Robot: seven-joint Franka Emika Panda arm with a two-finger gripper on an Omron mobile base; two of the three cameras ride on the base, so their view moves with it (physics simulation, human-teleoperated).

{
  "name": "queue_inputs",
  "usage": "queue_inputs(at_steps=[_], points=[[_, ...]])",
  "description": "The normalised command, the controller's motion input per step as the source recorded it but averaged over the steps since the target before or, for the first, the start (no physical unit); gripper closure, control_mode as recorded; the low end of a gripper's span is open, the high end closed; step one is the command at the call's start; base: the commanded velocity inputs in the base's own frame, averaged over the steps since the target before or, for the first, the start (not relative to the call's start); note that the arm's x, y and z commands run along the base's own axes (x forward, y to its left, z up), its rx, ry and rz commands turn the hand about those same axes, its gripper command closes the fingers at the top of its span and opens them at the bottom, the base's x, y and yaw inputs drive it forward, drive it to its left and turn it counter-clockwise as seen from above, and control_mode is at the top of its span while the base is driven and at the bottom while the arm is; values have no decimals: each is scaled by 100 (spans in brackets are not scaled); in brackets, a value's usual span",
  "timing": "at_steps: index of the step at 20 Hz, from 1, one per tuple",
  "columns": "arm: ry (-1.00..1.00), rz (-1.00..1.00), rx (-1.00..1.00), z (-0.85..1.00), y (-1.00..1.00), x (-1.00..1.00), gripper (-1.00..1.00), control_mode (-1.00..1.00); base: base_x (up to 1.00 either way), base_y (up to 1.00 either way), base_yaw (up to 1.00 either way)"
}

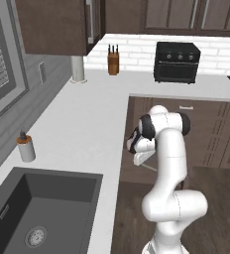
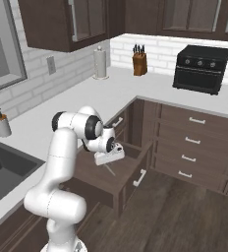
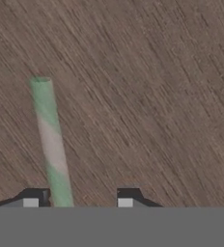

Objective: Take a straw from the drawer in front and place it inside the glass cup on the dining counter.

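- The gripper (image 3: pixel 77 198) hangs low inside the open drawer (image 2: pixel 130 181), pointing down at its brown wood floor. Its two dark finger tips (image 3: pixel 35 197) rise at the bottom of the hand view with a moderate gap between them, neither wide nor pinched.
- The straw (image 3: pixel 51 144), a thin pale green and whitish rod, lies on the drawer floor. Its near end passes between the jaws, close against the inner face of one tip and well off the other, so it sits off-centre in the gap.
- Whether that tip touches the straw I cannot tell; the contact line is hidden at the bottom of the hand view. The jaws bracket the straw but the pictures do not show a firm grip.
- The straw's long axis runs away from the claw and slightly aslant in the hand view, roughly across the line on which the jaws close. I judge that a further squeeze would catch it near its end, not at its middle.
- In the right base view the hand (image 2: pixel 109 153) sits over the drawer's middle, with a thin pale line (image 2: pixel 109 170) slanting below it that is probably the straw.
- Farther off, the white worktop (image 1: pixel 82 129) carries a knife block (image 1: pixel 113 60) and a black oven (image 1: pixel 176 61).
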Motion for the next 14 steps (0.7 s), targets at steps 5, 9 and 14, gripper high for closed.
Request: queue_inputs(at_steps=[5, 9, 14], points=[[1, 2, 0, -53, -5, -4, 100, -100, 0, 0, 0], [4, 1, 2, -39, -23, 0, 100, -100, 0, 0, 0], [3, 0, 4, -20, -30, 0, 100, -100, 0, 0, 0]])
